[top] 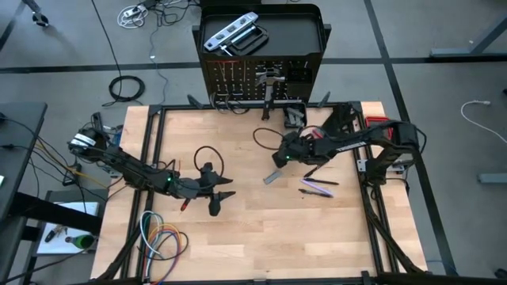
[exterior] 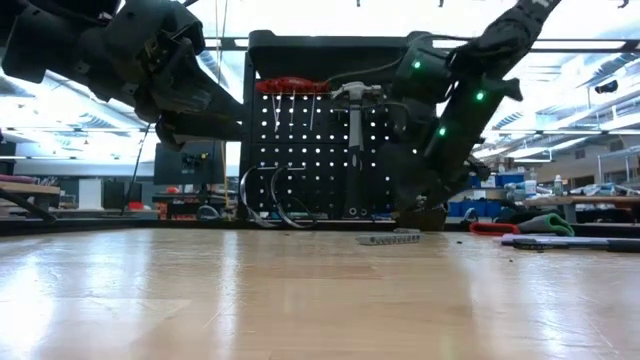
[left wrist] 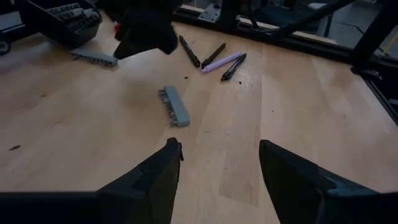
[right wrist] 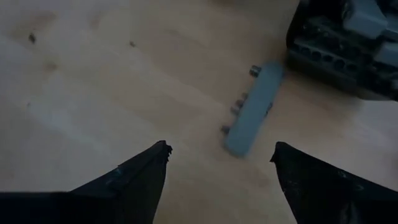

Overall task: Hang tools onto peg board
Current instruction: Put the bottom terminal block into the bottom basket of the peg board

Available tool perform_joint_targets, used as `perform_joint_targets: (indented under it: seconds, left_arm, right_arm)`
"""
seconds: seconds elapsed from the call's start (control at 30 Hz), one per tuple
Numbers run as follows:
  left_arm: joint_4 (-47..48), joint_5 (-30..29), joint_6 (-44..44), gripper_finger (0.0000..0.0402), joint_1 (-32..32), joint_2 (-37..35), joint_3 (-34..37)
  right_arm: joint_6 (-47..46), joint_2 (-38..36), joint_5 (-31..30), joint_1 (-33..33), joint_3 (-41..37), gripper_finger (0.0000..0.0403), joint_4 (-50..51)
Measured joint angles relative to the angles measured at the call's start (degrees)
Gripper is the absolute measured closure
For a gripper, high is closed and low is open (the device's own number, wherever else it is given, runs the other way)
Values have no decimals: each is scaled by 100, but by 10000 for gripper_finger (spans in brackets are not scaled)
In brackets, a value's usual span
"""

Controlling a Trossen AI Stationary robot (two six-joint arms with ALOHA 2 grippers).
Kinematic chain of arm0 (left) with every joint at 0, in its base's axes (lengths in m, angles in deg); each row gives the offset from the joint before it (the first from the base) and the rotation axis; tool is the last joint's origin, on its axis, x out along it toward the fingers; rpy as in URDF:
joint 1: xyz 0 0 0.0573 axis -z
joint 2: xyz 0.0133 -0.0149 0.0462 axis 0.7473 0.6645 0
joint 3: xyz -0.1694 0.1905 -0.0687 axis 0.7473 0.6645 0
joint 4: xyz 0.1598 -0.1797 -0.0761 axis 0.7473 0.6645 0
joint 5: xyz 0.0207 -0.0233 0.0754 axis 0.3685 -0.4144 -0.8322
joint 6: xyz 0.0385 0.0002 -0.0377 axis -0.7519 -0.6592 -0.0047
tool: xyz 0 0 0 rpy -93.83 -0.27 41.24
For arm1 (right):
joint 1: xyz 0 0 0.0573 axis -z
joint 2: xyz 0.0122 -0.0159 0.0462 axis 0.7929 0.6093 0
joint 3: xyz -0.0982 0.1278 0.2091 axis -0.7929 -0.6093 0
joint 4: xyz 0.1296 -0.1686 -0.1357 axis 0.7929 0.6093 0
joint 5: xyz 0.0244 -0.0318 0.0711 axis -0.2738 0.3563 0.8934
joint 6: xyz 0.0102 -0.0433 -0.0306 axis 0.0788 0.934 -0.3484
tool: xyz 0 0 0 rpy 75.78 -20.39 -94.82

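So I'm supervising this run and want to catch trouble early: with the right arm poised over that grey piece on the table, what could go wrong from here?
1. The grey toothed bar lies flat and thin on the wood; the open right end effector may push it instead of lifting it.
2. The pens lie close beside the right arm and could be swept.
3. The left end effector, also open, waits near mid-table, so the arms could crowd each other.
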Motion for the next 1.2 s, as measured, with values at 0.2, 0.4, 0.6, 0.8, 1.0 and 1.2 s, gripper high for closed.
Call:
perform_joint_targets:
  seconds: [0.2, 0.4, 0.6, 0.8, 1.0, 1.2]
  left_arm:
    - [-7, -9, -112, 183, -5, 0, 0]
    - [-16, -11, -140, 183, -5, 0, 2]
    - [11, -27, -147, 183, -16, 0, 2]
    - [37, -46, -147, 183, -20, 0, 2]
    - [33, -44, -147, 183, -20, 0, 2]
    - [52, -42, -145, 183, -20, 0, 2]
  right_arm:
    - [40, 304, 270, 444, 4, 70, -449]
    - [351, 946, 711, 987, 26, 56, -958]
    - [466, 994, 949, 1072, 57, 140, -683]
    - [840, 597, 1206, 974, 21, 306, -74]
    - [1064, 92, 1757, 871, -20, 303, 415]
    - [1014, -933, 1504, 791, -22, 303, 1036]
